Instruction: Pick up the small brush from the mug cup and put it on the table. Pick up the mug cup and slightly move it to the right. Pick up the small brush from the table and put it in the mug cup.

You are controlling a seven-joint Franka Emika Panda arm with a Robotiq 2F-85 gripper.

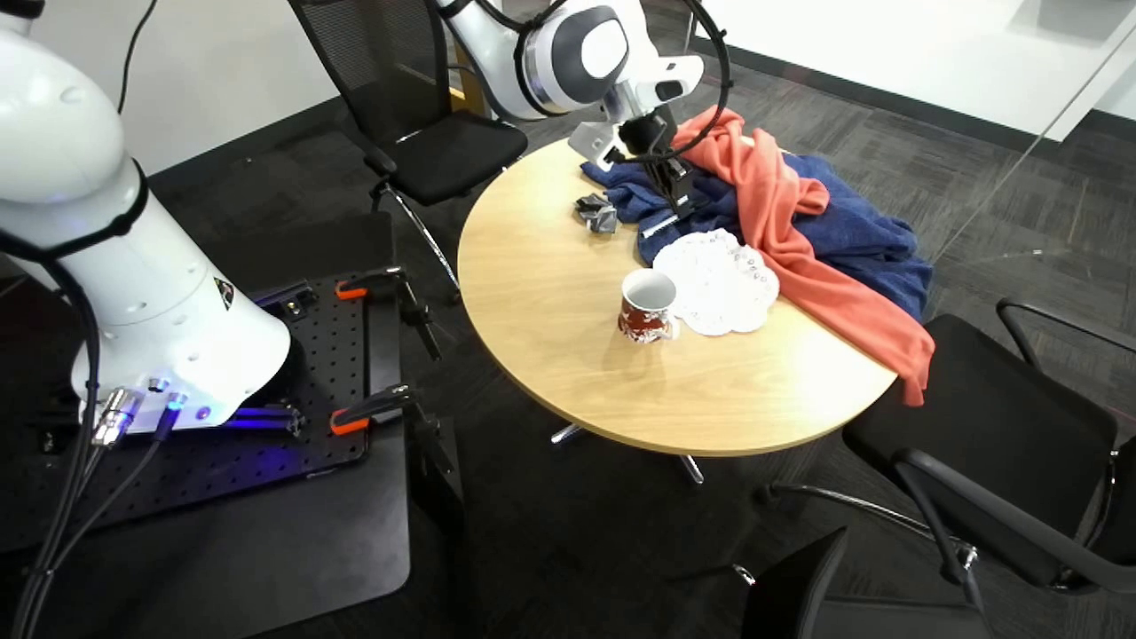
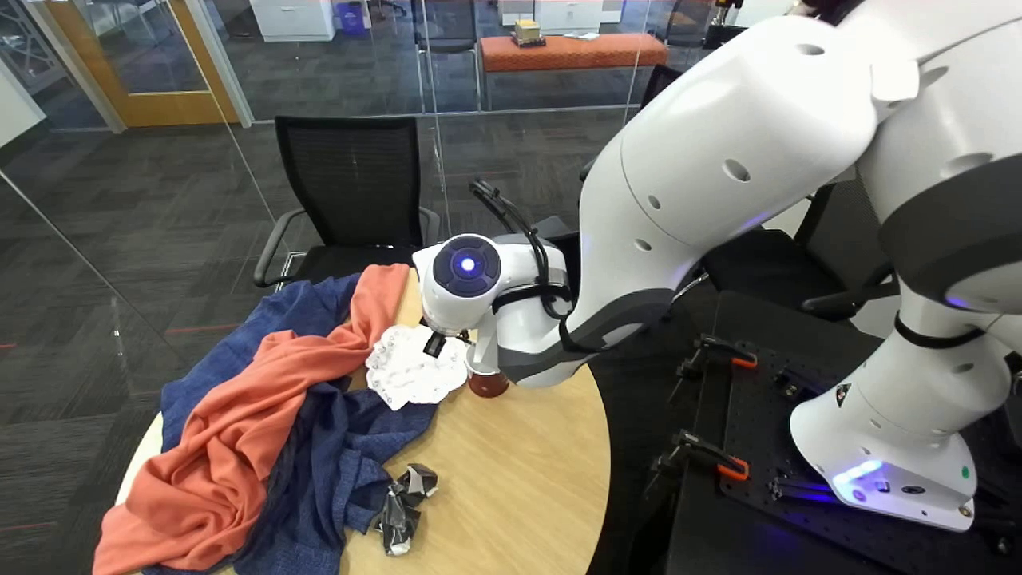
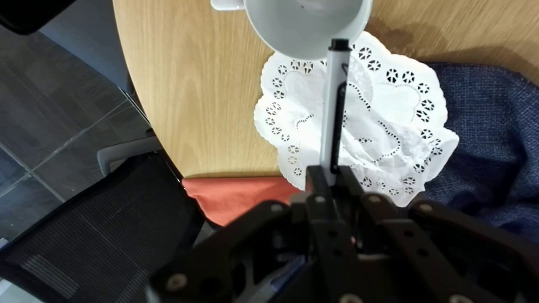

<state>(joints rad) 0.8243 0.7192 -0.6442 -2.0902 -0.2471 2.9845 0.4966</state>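
Note:
The small brush [image 3: 331, 105] is a slender white stick with a black tip and black markings, like a pen. My gripper [image 3: 329, 174] is shut on one end of it in the wrist view. The brush's black end points towards the mug and overlaps its rim in that view. In an exterior view the gripper [image 1: 682, 211] holds the brush [image 1: 658, 227] in the air, tilted. The mug cup [image 1: 644, 319], dark red with white pattern and pale inside, stands upright on the table [image 1: 532, 293]. The mug [image 2: 488, 385] is partly hidden by the arm in an exterior view. The mug's pale inside shows in the wrist view [image 3: 286, 31].
A white lace doily [image 1: 719, 288] lies beside the mug. Blue cloth [image 1: 856, 235] and orange cloth [image 1: 772, 191] cover the table's far side; the orange one hangs over the edge. A crumpled grey-black object [image 2: 403, 507] lies near the blue cloth. Black chairs [image 1: 985, 417] stand around.

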